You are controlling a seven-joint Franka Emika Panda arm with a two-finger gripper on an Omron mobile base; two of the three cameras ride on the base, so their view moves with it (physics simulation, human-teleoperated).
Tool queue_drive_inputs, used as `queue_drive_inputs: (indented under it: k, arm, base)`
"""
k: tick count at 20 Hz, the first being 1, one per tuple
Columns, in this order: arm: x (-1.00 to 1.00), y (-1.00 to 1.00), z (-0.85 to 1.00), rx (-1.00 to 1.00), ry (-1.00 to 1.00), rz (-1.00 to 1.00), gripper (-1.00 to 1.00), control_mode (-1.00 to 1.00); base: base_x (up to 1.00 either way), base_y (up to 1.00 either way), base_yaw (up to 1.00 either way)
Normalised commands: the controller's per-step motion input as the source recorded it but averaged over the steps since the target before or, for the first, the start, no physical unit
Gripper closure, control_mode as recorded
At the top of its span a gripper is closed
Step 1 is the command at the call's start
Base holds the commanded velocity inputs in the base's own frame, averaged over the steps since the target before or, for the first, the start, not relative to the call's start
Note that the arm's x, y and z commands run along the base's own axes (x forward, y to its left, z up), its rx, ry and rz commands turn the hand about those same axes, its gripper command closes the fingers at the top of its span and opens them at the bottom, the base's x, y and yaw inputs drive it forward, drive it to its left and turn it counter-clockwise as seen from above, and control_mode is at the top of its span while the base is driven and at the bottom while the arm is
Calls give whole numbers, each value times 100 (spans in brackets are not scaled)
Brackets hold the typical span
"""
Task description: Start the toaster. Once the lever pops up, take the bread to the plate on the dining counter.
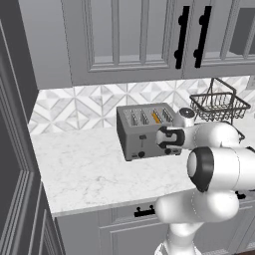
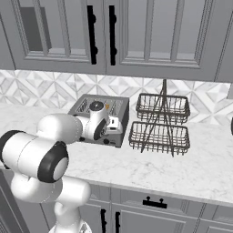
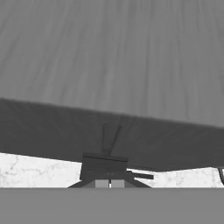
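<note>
Against the toaster (image 3: 109, 65) front, end effector (image 3: 109, 184) pressed together, lever (image 3: 105, 161) just above its tips

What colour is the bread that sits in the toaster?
Golden-orange. The bread stands in a slot of the grey toaster; the left base view shows it best.

The counter (image 1: 89, 169) and toaster (image 1: 144, 130) are seen from behind the arm, looking forward and down, once from the left and once from the right. The toaster's grey front is seen very close from the hand.
</note>
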Motion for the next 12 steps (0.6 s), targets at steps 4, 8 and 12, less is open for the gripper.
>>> queue_drive_inputs:
  k: [4,8,12]
  arm:
    - [-34,0,-100,0,-1,0,100,-100]
    - [-35,0,-22,2,-12,0,100,-100]
    - [-27,0,14,2,-14,0,100,-100]
  base:
    - [0,0,0]
    - [0,0,0]
    - [0,0,0]
